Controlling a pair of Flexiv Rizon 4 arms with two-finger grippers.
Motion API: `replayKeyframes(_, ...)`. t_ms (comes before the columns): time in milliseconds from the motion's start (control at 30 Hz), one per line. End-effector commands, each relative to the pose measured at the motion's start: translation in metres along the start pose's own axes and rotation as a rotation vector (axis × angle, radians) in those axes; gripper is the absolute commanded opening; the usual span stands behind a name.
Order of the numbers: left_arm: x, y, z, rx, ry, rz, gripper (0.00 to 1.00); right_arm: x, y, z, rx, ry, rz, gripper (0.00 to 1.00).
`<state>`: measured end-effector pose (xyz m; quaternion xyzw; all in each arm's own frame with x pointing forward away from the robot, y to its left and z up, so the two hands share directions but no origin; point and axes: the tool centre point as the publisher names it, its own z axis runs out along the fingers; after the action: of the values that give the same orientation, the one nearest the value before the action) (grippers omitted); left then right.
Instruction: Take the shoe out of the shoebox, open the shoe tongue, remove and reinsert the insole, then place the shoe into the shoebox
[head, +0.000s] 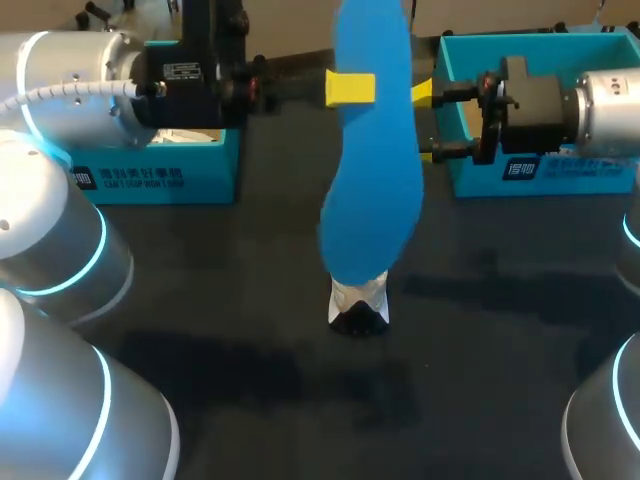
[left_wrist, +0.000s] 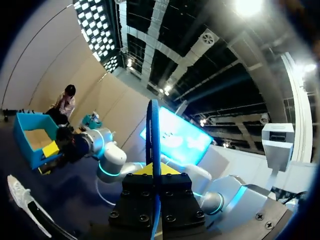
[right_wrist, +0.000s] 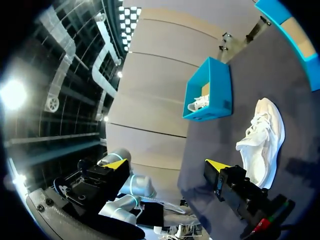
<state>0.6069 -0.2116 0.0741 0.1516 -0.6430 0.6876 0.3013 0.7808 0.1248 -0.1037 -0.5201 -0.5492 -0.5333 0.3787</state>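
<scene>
My left gripper is raised above the table's middle, shut on a blue insole that hangs lengthwise over the shoe. In the left wrist view the insole stands edge-on between the yellow tips of that gripper. The white shoe lies on the dark table below, mostly hidden by the insole. My right gripper is just right of the insole, open and holding nothing. From the right wrist, the right gripper has wide-spread fingers, and the shoe stands on its sole ahead of it.
A teal shoebox stands at the back right behind my right wrist. A second teal box sits at the back left under my left arm; the same box holds another white shoe in the right wrist view.
</scene>
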Motion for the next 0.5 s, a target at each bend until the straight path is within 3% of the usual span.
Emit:
replayKeyframes(33,-0.009,0.004,-0.02,-0.026,0.025,0.232,0.0,0.0,0.0,0.001,-0.002,0.0,0.0,1.0)
replayKeyframes(233,-0.02,0.007,-0.029,-0.108,0.036,0.581,0.0,0.0,0.0,0.001,-0.002,0.0,0.0,1.0)
replayKeyframes(500,-0.045,0.006,-0.036,-0.012,0.027,1.055,0.0,0.0,0.0,0.001,-0.002,0.0,0.0,1.0)
